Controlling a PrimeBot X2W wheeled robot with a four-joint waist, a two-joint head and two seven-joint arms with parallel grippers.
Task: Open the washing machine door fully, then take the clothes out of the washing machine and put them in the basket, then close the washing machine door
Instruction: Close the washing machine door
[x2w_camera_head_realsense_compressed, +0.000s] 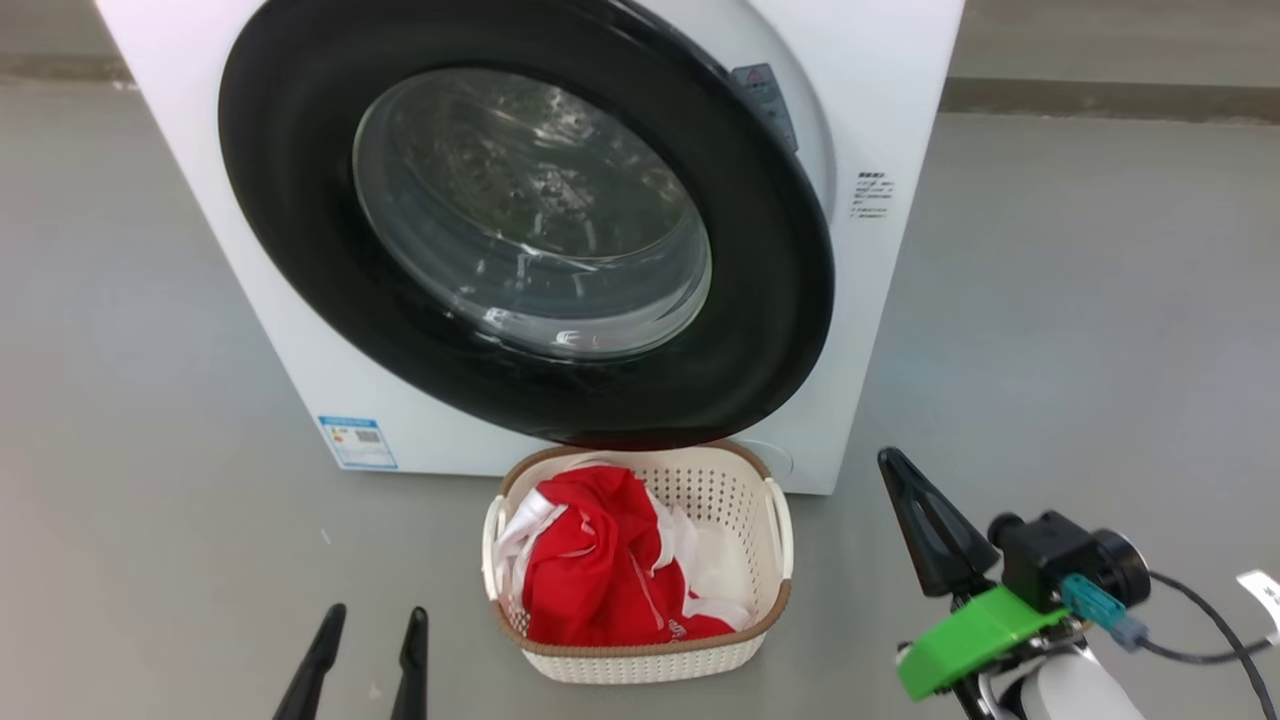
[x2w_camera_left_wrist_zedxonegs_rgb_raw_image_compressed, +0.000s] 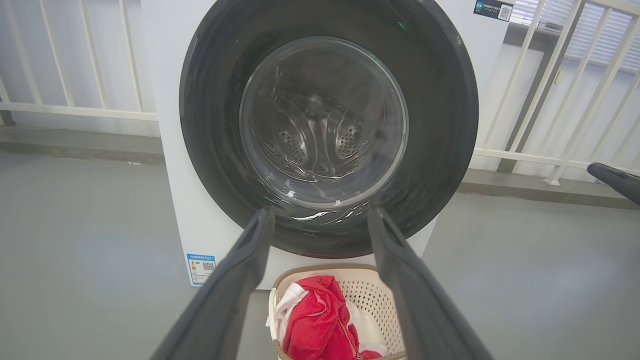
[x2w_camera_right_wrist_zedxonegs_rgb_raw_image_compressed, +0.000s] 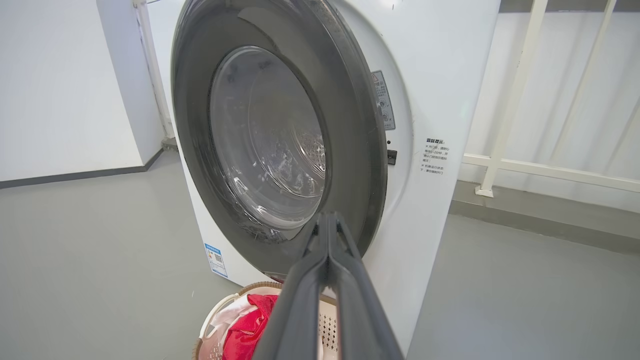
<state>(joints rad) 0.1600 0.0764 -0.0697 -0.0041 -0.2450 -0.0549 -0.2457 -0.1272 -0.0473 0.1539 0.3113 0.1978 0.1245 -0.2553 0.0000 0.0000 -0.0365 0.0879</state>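
The washing machine (x2w_camera_head_realsense_compressed: 885, 110) is a white box, and the washing machine door (x2w_camera_head_realsense_compressed: 300, 220), a black ring around clear glass, stands a little ajar at its right edge (x2w_camera_right_wrist_zedxonegs_rgb_raw_image_compressed: 350, 125). Through the glass I see the steel drum (x2w_camera_left_wrist_zedxonegs_rgb_raw_image_compressed: 320, 135). The basket (x2w_camera_head_realsense_compressed: 645, 662) sits on the floor right under the door, holding the red and white clothes (x2w_camera_head_realsense_compressed: 590, 570). My left gripper (x2w_camera_head_realsense_compressed: 372, 615) is open and empty, low and left of the basket, pointing at the door (x2w_camera_left_wrist_zedxonegs_rgb_raw_image_compressed: 210, 125). My right gripper (x2w_camera_head_realsense_compressed: 890, 462) is shut on nothing, right of the basket, its tips (x2w_camera_right_wrist_zedxonegs_rgb_raw_image_compressed: 327, 217) short of the door's lower right rim.
A blue label (x2w_camera_head_realsense_compressed: 357, 441) marks the machine's lower left corner. White railing (x2w_camera_left_wrist_zedxonegs_rgb_raw_image_compressed: 540, 100) runs behind the machine on both sides, and a white wall (x2w_camera_right_wrist_zedxonegs_rgb_raw_image_compressed: 60, 85) stands to the left. Grey floor (x2w_camera_head_realsense_compressed: 1080, 330) lies open to the right of the machine.
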